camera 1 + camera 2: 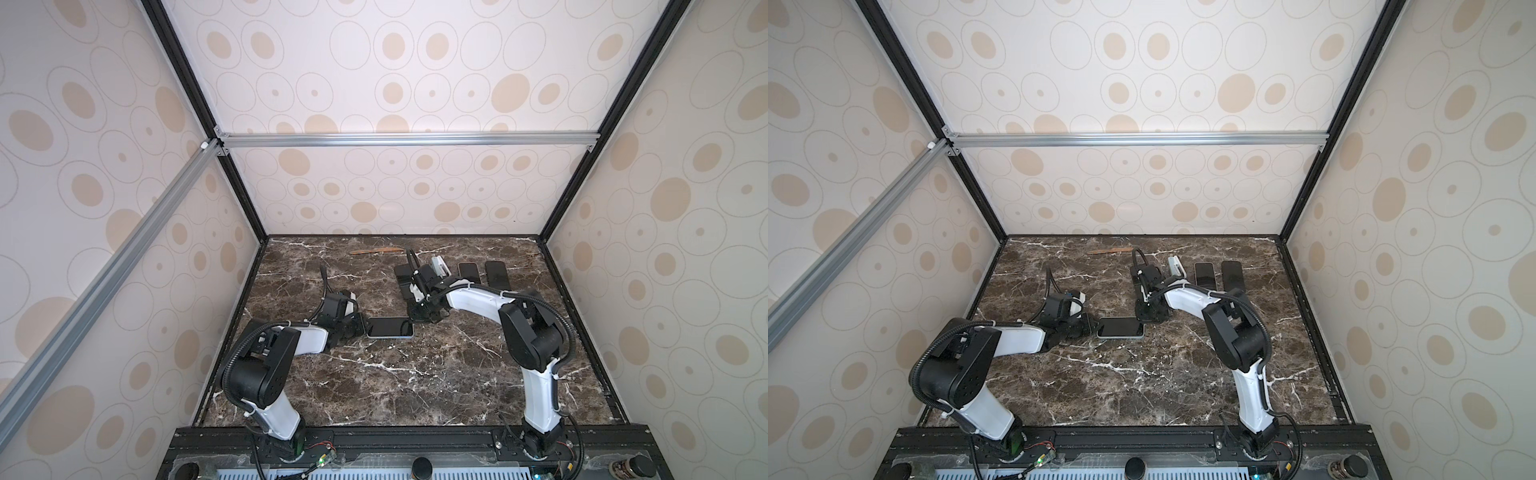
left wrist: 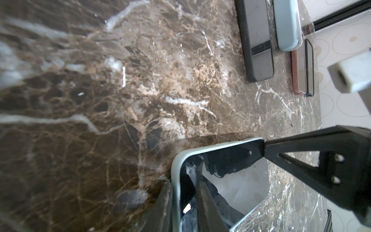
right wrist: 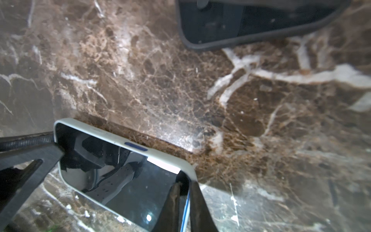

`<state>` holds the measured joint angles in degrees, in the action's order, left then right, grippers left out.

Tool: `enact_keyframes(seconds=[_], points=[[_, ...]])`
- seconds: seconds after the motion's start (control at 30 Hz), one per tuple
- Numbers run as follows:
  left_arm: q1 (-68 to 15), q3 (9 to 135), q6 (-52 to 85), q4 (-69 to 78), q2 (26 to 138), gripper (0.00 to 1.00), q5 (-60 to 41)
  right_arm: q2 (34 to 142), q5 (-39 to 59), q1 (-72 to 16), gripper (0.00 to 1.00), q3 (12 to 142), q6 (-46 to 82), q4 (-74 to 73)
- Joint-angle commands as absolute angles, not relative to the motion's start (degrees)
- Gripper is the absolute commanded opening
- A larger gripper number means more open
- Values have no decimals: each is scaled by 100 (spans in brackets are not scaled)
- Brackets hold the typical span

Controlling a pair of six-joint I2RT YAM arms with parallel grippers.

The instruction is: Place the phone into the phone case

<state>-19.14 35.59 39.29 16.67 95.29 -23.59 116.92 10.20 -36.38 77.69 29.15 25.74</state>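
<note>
The phone lies flat and screen up on the marble, inside the pale phone case, whose rim runs round the dark screen. My left gripper is at its left end. Its jaws are nearly together astride the end rim, one finger outside and one over the screen. At the right end my right gripper pinches the corner rim between two close fingers. Each wrist view also shows the opposite gripper's black finger at the far corner.
Behind the right arm lie two dark phones, a black one and a pale case. A wooden stick lies near the back wall. Enclosure walls close three sides.
</note>
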Motion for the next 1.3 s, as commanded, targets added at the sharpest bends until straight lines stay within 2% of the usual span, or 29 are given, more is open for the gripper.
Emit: enact_keyframes(seconds=[0.0,0.2,0.67,0.93,1.27], points=[[-2026,3566,3896,329,9610,26,-1913,12365,347,-4097,15,6812,2919,3765],[-1960,3704,3843,384,9249,27,-1784,11770,-115,-4414,16,7041,2690,4225],[-1960,2956,4087,791,8830,27,-2013,13165,-223,-4498,15,6816,2833,3953],[-1969,2881,4069,765,8720,27,-1975,13430,-56,-4527,15,6395,2921,3660],[-2031,2988,4067,725,9050,27,-2272,12709,446,-4526,16,6551,2907,4191]])
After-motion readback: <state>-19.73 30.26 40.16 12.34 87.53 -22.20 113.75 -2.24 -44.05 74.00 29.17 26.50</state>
